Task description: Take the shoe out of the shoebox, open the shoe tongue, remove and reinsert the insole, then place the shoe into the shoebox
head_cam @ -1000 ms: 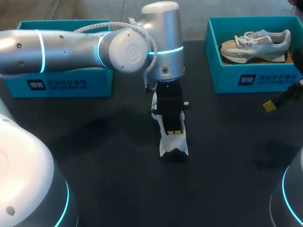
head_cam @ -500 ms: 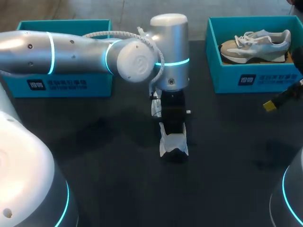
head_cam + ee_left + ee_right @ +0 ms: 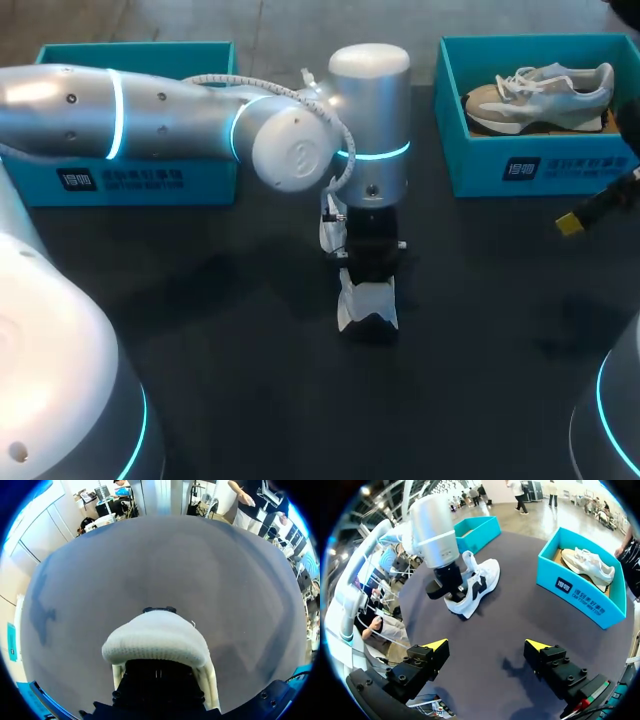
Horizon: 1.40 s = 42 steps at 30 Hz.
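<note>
A white shoe with black trim (image 3: 367, 305) stands on the dark table's middle, heel toward the front edge. My left arm comes across from the left, and its gripper (image 3: 368, 262) points down into the shoe's opening, its tips hidden inside. In the left wrist view only the white padded collar (image 3: 156, 639) shows ahead of the gripper's dark body (image 3: 157, 682). The right wrist view shows the same shoe (image 3: 479, 582) with the left gripper (image 3: 449, 584) in it. My right gripper (image 3: 486, 645) hangs open over bare table, well short of the shoe; one yellow tip (image 3: 571, 224) shows at the right edge.
A teal shoebox (image 3: 520, 160) at the back right holds a grey-and-white shoe (image 3: 540, 95). A second teal shoebox (image 3: 140, 175) stands at the back left, partly behind my left arm. Both boxes also show in the right wrist view (image 3: 577, 592), (image 3: 479, 529).
My left arm has shifted right and come lower, and its yellow tips, seen earlier in the shoe's opening, have sunk out of sight. The shoe and my right gripper have stayed put.
</note>
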Motion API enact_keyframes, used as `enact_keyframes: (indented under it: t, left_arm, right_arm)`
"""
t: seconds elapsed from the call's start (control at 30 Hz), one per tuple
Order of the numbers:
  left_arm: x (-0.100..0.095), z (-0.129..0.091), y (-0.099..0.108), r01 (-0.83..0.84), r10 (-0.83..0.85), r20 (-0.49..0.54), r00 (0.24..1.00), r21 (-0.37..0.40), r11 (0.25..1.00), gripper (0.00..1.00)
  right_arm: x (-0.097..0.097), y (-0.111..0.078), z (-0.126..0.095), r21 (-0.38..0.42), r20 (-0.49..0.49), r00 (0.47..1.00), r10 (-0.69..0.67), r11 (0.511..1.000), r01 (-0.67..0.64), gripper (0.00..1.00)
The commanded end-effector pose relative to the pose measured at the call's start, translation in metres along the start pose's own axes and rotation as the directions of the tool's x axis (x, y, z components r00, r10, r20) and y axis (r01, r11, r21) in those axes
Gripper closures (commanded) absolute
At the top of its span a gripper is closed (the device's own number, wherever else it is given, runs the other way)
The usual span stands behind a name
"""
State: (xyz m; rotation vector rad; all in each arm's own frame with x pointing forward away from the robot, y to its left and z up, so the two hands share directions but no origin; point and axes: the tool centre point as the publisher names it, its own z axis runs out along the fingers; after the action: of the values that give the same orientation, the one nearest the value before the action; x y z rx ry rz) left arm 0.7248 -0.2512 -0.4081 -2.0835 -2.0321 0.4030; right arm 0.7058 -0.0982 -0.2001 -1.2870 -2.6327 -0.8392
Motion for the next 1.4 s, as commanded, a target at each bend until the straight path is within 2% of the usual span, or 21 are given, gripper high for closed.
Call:
enact_keyframes:
  t: [0.03, 0.3, 0.63, 0.9, 1.13, 1.27, 1.4]
  left_arm:
    - [0.011, -0.006, 0.005, 0.002, -0.001, 0.033, 0.999, -0.019, 1.000, 1.00]
    - [0.016, -0.027, 0.008, 0.004, -0.002, 0.071, 0.997, -0.037, 0.999, 1.00]
    - [0.014, -0.014, 0.023, 0.004, 0.002, 0.046, 0.999, -0.124, 0.992, 1.00]
    - [0.009, -0.007, 0.027, -0.013, 0.006, -0.031, 0.999, -0.227, 0.974, 1.00]
    - [0.014, -0.035, 0.026, -0.005, -0.002, -0.022, 1.000, -0.306, 0.952, 1.00]
    - [0.015, -0.051, 0.028, -0.014, -0.005, -0.047, 0.999, -0.394, 0.919, 1.00]
    - [0.017, -0.064, 0.036, -0.008, -0.020, -0.059, 0.998, -0.448, 0.894, 1.00]
  right_arm:
    - [0.000, -0.001, 0.001, 0.000, 0.002, 1.000, 0.001, 1.000, -0.001, 0.00]
    - [0.000, -0.001, 0.001, 0.000, 0.002, 1.000, 0.001, 1.000, -0.001, 0.00]
    - [0.000, -0.001, 0.001, 0.000, 0.002, 1.000, 0.001, 1.000, -0.001, 0.00]
    - [0.000, -0.001, 0.001, 0.000, 0.002, 1.000, 0.001, 1.000, -0.001, 0.00]
    - [0.000, -0.001, 0.001, 0.000, 0.002, 1.000, 0.001, 1.000, -0.001, 0.00]
    - [0.000, -0.001, 0.001, 0.000, 0.002, 1.000, 0.001, 1.000, -0.001, 0.00]
    - [0.000, -0.001, 0.001, 0.000, 0.002, 1.000, 0.001, 1.000, -0.001, 0.00]
